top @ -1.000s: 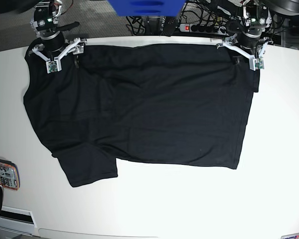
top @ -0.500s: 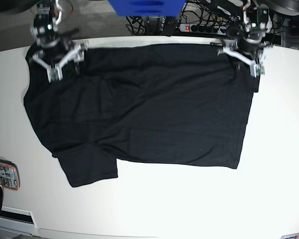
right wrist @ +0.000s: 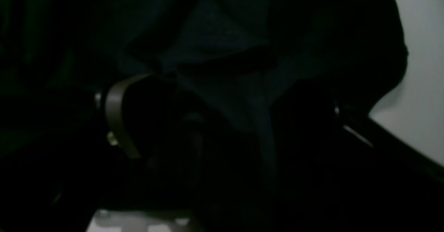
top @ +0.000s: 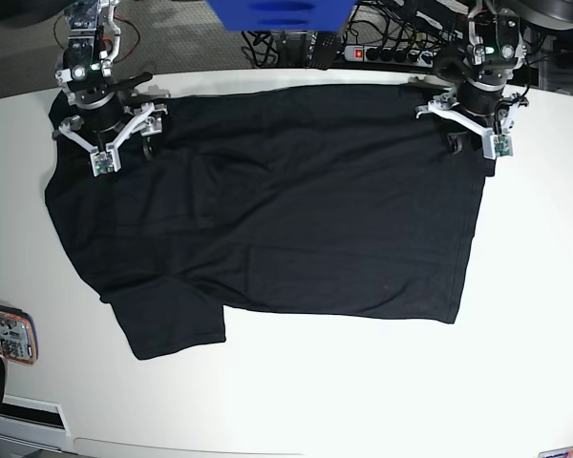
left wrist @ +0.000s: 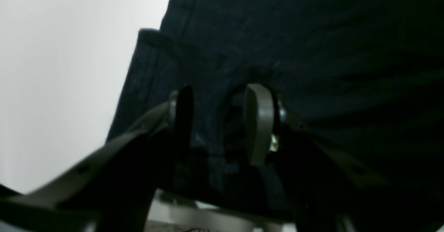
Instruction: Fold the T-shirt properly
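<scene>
Both grippers sit at the T-shirt's (top: pixel 267 200) far edge on the table (top: pixel 516 334), left gripper (left wrist: pixel 218 128) part open over cloth at one corner, right gripper (right wrist: pixel 222 121) spread over cloth at the other, long axis running between them.

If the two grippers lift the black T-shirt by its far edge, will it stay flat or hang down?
The T-shirt will probably hang and sag between the grippers: it lies thin and wrinkled on the table. It likely weighs little. Its loose sleeve may drag or fold under.
</scene>
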Controlling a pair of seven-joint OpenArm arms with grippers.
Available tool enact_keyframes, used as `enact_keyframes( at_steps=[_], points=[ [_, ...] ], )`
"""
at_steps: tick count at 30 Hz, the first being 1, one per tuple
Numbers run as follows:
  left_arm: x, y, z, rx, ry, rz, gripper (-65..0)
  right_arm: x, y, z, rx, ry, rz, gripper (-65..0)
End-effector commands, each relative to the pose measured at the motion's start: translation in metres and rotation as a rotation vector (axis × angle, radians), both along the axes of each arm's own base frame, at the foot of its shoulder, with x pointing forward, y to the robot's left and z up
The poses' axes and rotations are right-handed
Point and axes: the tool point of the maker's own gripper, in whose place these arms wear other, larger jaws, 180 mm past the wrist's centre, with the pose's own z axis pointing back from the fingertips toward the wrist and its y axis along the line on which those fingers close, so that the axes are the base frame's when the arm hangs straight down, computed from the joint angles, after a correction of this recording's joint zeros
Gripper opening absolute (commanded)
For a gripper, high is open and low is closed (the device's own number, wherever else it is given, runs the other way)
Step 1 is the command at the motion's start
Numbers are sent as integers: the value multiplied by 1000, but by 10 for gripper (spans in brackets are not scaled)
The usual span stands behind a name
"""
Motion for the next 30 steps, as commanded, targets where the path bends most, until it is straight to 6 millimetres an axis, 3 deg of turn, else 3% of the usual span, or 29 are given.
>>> enact_keyframes(
  at_steps=[1,6,8,22,30],
  points=[
    [2,0,7,8,3,-15,-408,6,-2,10,-8,-34,1,-89],
    [7,0,8,12,39,-37,-407,5,-4,9,-16,-12,-4,-89],
    [11,0,11,12,29,-38,-407,14,-4,17,-18,-40,-2,-89],
    [113,0,80,31,-142,-78,-407,98,-17,76,-83,-189,-9,-89],
    [151,15,115,82,-165,-88,-407,120,-28,100,-155,-233,59,-89]
  ],
)
